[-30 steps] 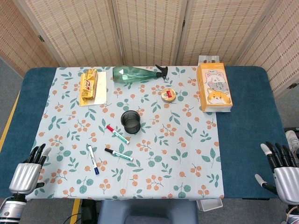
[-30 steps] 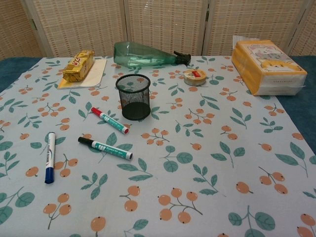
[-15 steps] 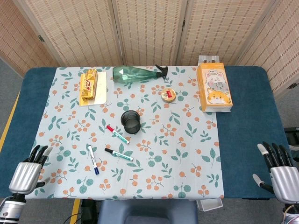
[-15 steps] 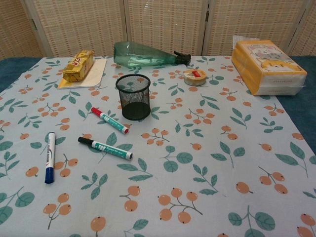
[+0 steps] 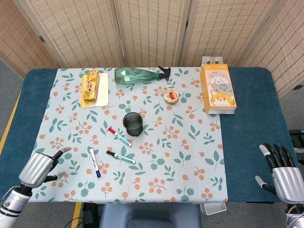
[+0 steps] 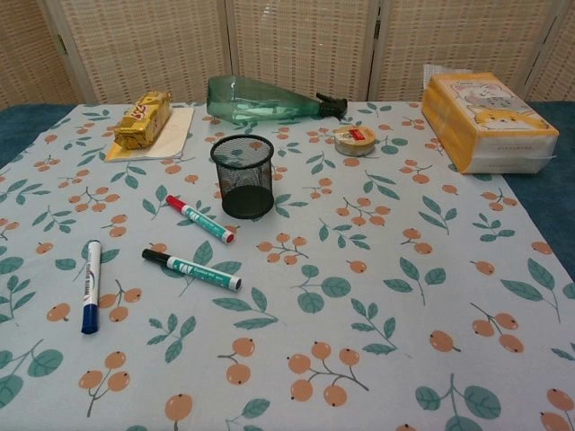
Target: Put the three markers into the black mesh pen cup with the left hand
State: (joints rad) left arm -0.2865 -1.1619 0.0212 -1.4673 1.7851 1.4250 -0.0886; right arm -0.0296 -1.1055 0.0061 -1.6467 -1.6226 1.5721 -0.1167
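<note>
— So, where do the robot hands stand?

— The left robot hand [image 5: 39, 168] hangs over the near left corner of the bench [image 5: 247, 137], fingers apart and pointing toward the markers, holding nothing and touching none of them. The right robot hand [image 5: 280, 171] is at the near right edge, over the bare blue surface, fingers spread upward, also empty. Neither shows in the chest view.

— And the markers?

— All three lie flat on the floral tablecloth [image 6: 377, 296]. The blue-capped white marker [image 6: 90, 285] is nearest the left robot hand, well apart from it. The black-capped white and green marker [image 6: 191, 269] lies to its right, and the red-capped white and green marker [image 6: 199, 220] sits just beyond that one, near the foot of the cup.

— The cup itself?

— The black mesh pen cup [image 6: 243, 175] stands upright in the middle of the cloth, with nothing visible inside.

— Anything else?

— Along the far side: a yellow snack packet [image 6: 142, 118] on a cream board [image 6: 175, 133], a green plastic spray bottle [image 6: 269, 99] on its side, a small round tin with a red label [image 6: 355, 139], and an orange tissue pack printed with cats [image 6: 485, 121].
</note>
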